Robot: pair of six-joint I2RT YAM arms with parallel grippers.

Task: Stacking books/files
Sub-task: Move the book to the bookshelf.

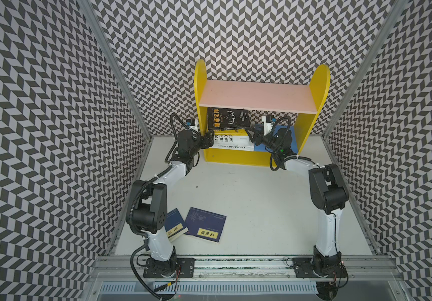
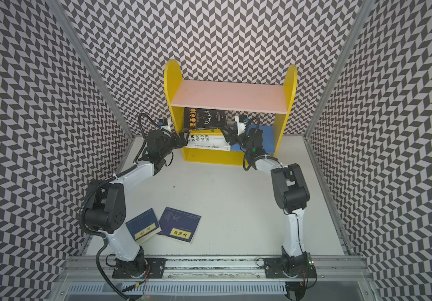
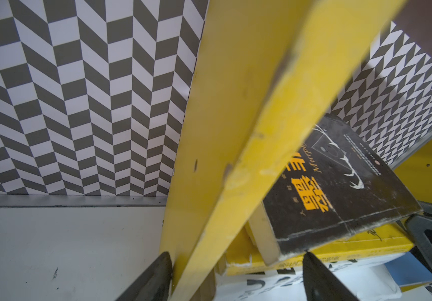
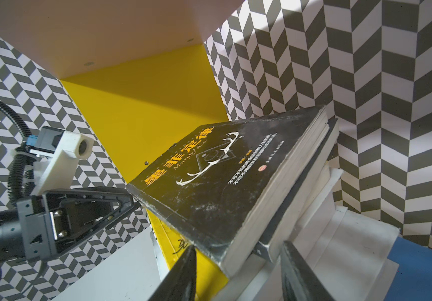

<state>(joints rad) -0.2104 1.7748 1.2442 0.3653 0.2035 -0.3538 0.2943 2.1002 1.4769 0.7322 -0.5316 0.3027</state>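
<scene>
In the lower bay of the yellow shelf [image 1: 235, 158] lies a pile of books. White books [image 1: 232, 142] with black lettering are at the bottom, a yellow book [image 3: 314, 250] lies on them, and two black books sit tilted on top. The upper black book [image 1: 228, 118] [image 4: 222, 177] has orange characters. My left gripper [image 1: 209, 138] [image 3: 237, 254] is open and straddles the shelf's left side panel, its inner fingertip at the black book's corner. My right gripper [image 1: 250, 134] [image 4: 239, 246] stands open around the black books' near right corner. Two navy books [image 1: 205, 224] [image 1: 175, 226] lie flat on the table.
A pink board [image 1: 258, 95] roofs the bay close above the pile. Blue floor [image 4: 423, 273] of the bay shows to the right of the books. Patterned walls close in the table [image 1: 248, 198] on three sides. The navy books lie by the left arm's base.
</scene>
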